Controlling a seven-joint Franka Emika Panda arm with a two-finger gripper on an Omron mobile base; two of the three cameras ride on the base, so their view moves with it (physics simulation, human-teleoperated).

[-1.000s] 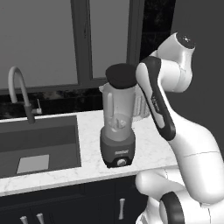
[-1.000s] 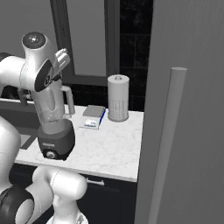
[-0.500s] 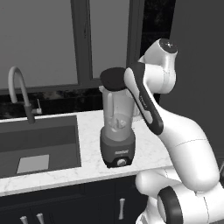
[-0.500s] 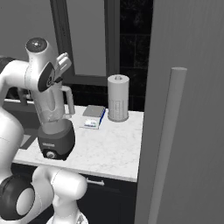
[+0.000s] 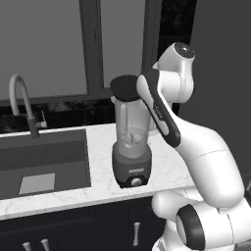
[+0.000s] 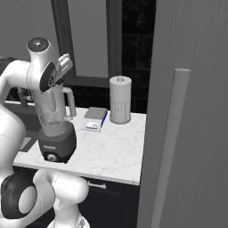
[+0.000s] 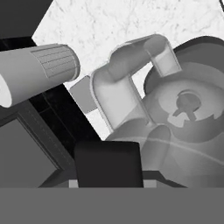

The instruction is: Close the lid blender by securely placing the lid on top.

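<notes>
The blender (image 5: 130, 147) stands on the marble counter, a clear jar with a handle (image 6: 70, 103) on a dark grey base with a front knob (image 6: 51, 156). The black lid (image 5: 125, 88) hangs tilted just over the jar's mouth, right beside my forearm; whether it touches the rim I cannot tell. In the hand view I look down into the open jar (image 7: 175, 109) past its handle to the blades at the bottom. The lid (image 7: 108, 166) shows there as one dark block at the bottom, held between my fingers. My arm hides the fingers in both base views.
A white paper-towel roll (image 6: 120, 99) stands at the back of the counter with a small flat book (image 6: 95, 119) beside it. Left of the blender lie the sink (image 5: 44, 162) and the faucet (image 5: 22, 100). A tall grey cabinet with a bar handle (image 6: 171, 147) bounds the counter on the right.
My arm has swung round its upper joints, and the lid has moved a little left and lower, closer over the jar's mouth. The blender has stayed put.
</notes>
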